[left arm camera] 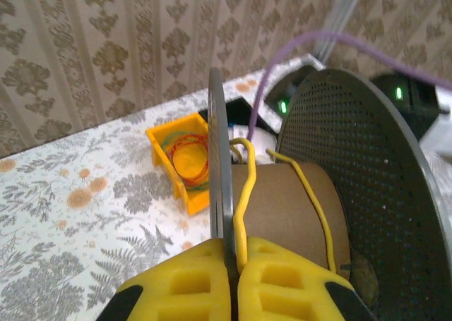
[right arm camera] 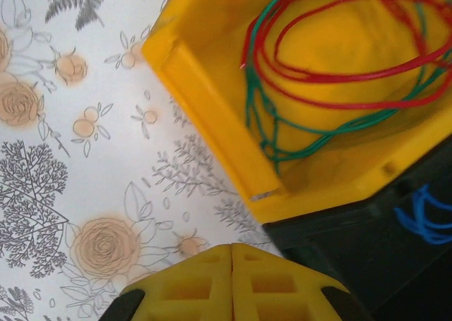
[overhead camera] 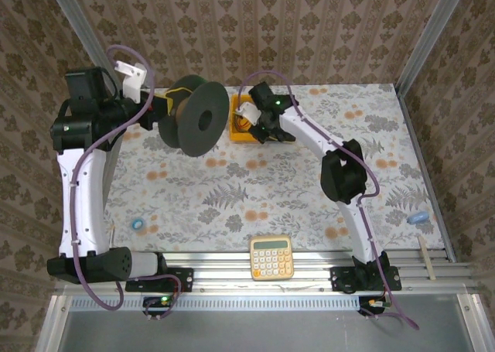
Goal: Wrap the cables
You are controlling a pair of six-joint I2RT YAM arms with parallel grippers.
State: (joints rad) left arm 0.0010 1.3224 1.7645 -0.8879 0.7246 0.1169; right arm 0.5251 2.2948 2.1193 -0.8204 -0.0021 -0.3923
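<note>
The yellow cable [left arm camera: 242, 194] runs up from between my left fingers and loops over the brown cardboard core [left arm camera: 282, 208] of a black spool [overhead camera: 197, 120]. My left gripper [left arm camera: 233, 264] is shut on the spool's thin grey flange [left arm camera: 220, 159], with the cable pinched beside it. It holds the spool above the table at the back left, where a bit of the cable [overhead camera: 179, 93] shows. My right gripper [right arm camera: 232, 254] is shut with nothing between its fingers. It hovers over the table by the corner of the yellow bin [right arm camera: 212, 116], just right of the spool [overhead camera: 272, 133].
The yellow bin [overhead camera: 241, 126] holds a red wire coil [right arm camera: 318, 74] and a green one [right arm camera: 296, 127]. A black bin [right arm camera: 353, 243] beside it holds blue wire [right arm camera: 424, 215]. A calculator [overhead camera: 271, 258] lies at the near edge, a wooden stick [overhead camera: 427, 255] at the near right.
</note>
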